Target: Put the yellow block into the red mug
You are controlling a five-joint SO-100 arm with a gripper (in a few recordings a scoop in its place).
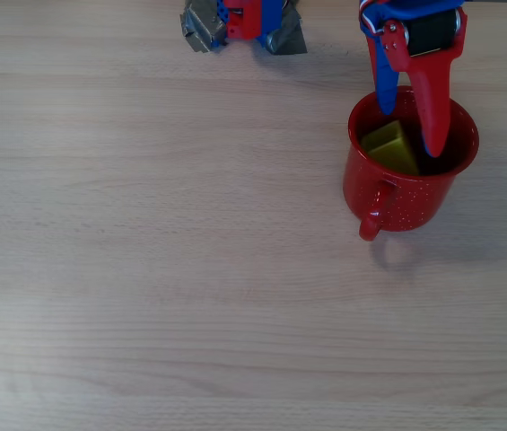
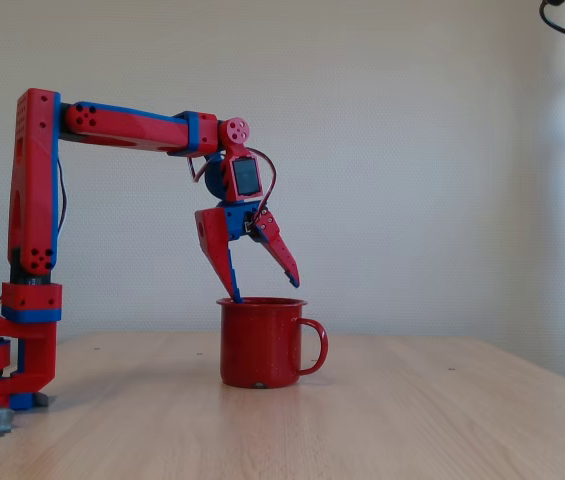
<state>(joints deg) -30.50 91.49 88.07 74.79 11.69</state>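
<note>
The red mug (image 1: pixel 410 184) stands upright on the wooden table at the right of the overhead view, its handle toward the near edge. The yellow block (image 1: pixel 391 146) lies inside it against the left wall, free of the fingers. My gripper (image 1: pixel 412 127) hangs open right over the mug's mouth, its blue finger near the rim's left and its red finger reaching over the inside. In the fixed view the mug (image 2: pixel 262 343) sits mid-table with its handle to the right, and the gripper (image 2: pixel 265 290) is spread just above its rim. The mug's wall hides the block there.
The arm's red and blue base (image 1: pixel 244 22) sits at the table's far edge in the overhead view and at the left (image 2: pixel 7 370) in the fixed view. Bare wooden tabletop (image 1: pixel 163 269) spreads left of and in front of the mug.
</note>
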